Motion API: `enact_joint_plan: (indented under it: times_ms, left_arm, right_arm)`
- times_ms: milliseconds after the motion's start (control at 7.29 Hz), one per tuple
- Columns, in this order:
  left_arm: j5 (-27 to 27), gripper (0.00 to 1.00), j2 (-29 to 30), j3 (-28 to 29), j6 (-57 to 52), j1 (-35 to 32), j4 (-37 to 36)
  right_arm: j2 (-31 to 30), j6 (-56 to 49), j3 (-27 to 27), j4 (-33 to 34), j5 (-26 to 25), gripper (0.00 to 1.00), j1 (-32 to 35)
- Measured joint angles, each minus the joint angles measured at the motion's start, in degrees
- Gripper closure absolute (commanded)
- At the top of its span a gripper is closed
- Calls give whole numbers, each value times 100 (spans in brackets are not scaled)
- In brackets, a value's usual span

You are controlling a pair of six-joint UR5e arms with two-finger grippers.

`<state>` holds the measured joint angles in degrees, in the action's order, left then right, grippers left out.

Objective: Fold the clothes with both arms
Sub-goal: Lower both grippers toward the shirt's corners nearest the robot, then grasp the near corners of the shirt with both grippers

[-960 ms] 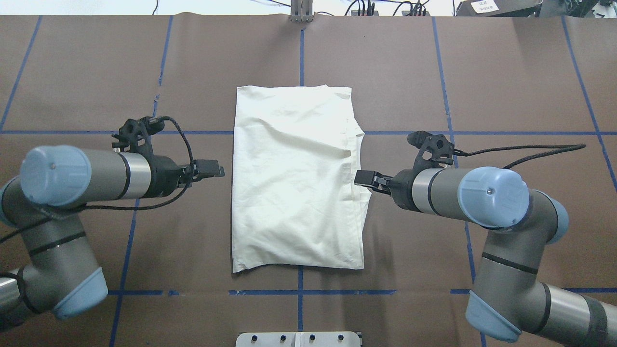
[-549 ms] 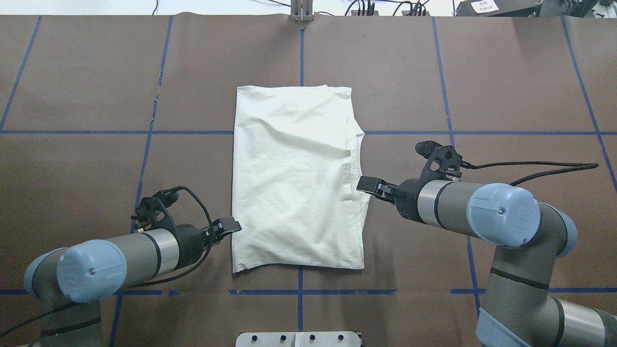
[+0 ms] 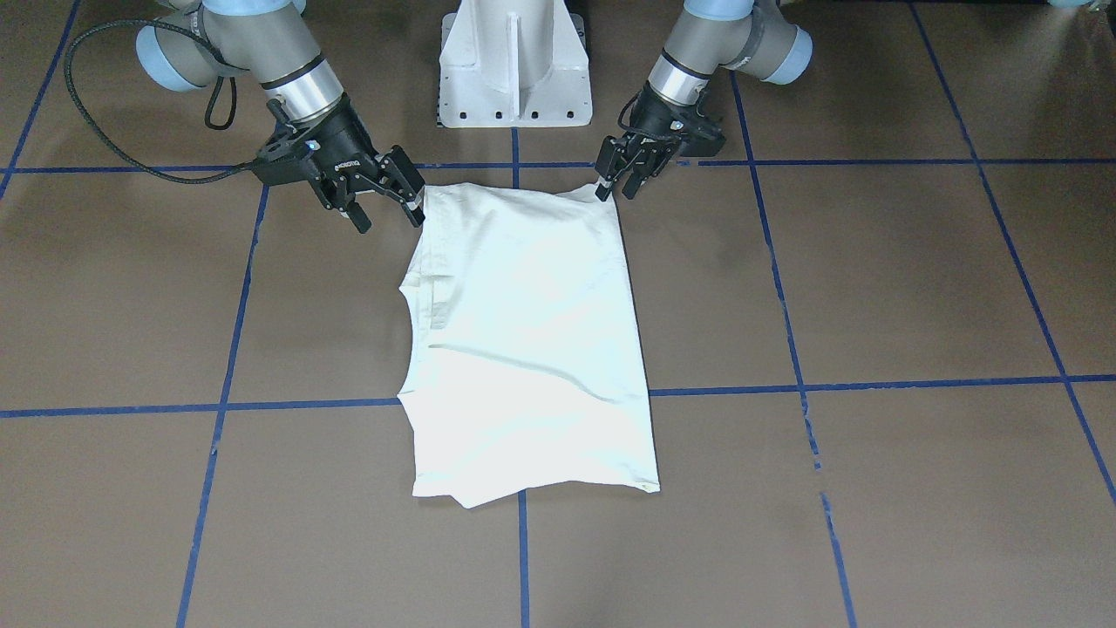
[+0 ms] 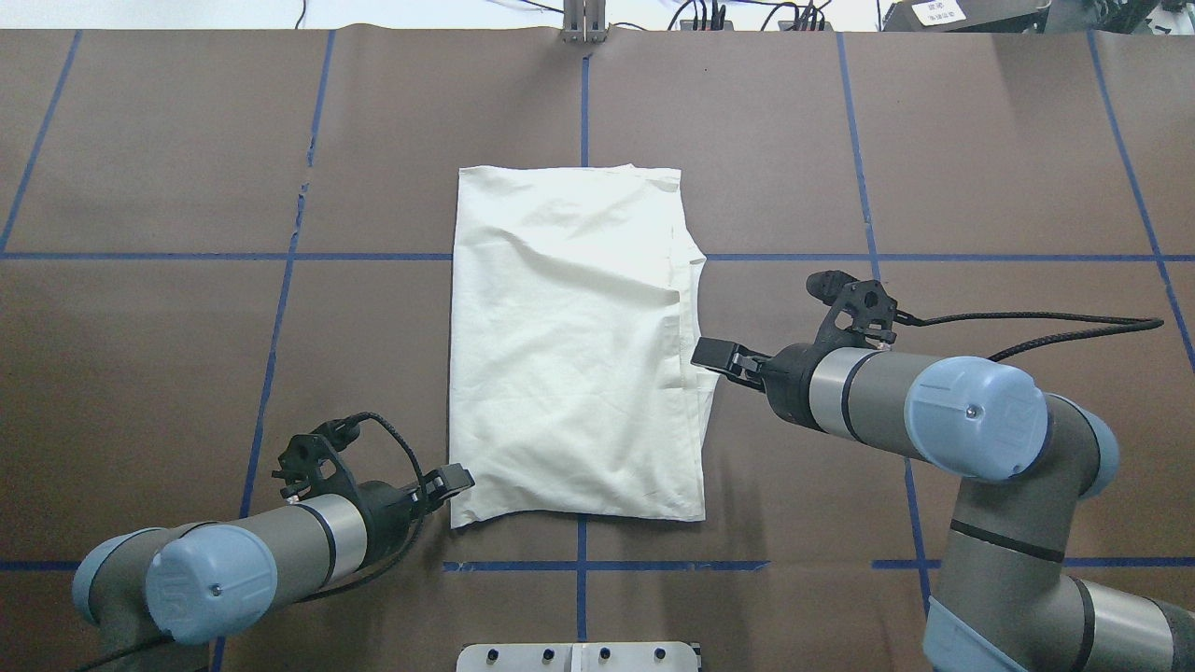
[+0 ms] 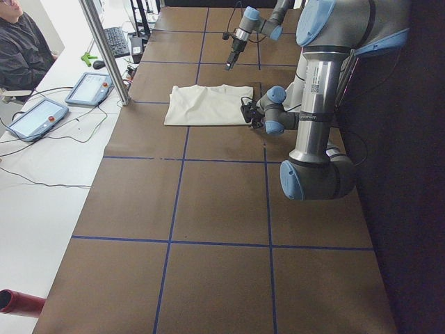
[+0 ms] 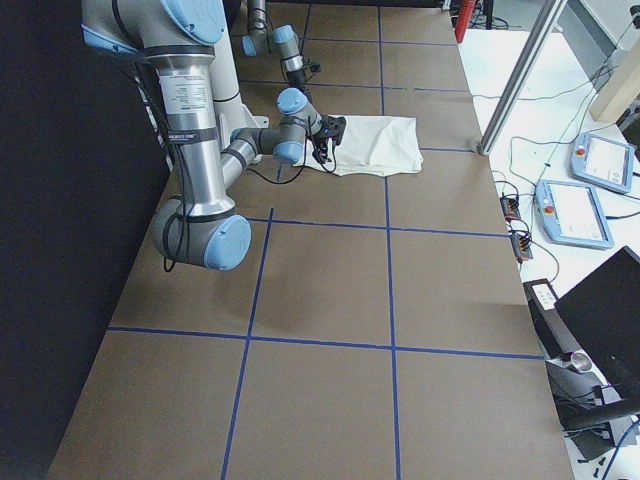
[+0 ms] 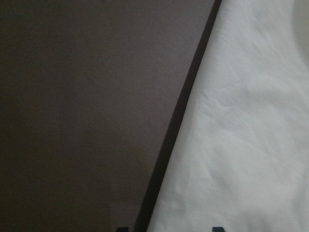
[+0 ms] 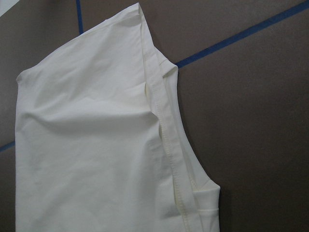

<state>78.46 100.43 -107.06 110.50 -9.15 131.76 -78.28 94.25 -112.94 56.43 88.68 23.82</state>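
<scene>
1 creased cream T-shirt [image 4: 574,345], folded rectangular

The left pincer [image 3: 615,187] and right pincer [image 3: 389,215] both hang low, angled inward, jaws parted.

Overhead and front views look steeply down from opposite table [image 4: 840,140] sides; both share shirt [image 4: 574,345]. Side views oblique, far. Wrist cameras close on shirt edge.
</scene>
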Motion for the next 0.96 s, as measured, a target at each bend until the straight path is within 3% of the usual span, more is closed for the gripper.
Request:
enact_joint_plan:
  times_ms: [274, 412, 823, 960]
  left_arm:
    - [-58, 34, 46, 39, -1, 106, -1]
    - [-64, 44, 65, 40, -2, 144, -1]
    - [-70, 97, 124, 39, -2, 174, -1]
    - [-69, 100, 124, 37, -2, 176, -1]
  right_arm:
    - [-3, -3, 0, 0, -10, 0, 0]
    - [-3, -1, 0, 0, -14, 0, 0]
    - [-3, 5, 0, 0, -17, 0, 0]
    - [-3, 6, 0, 0, -17, 0, -7]
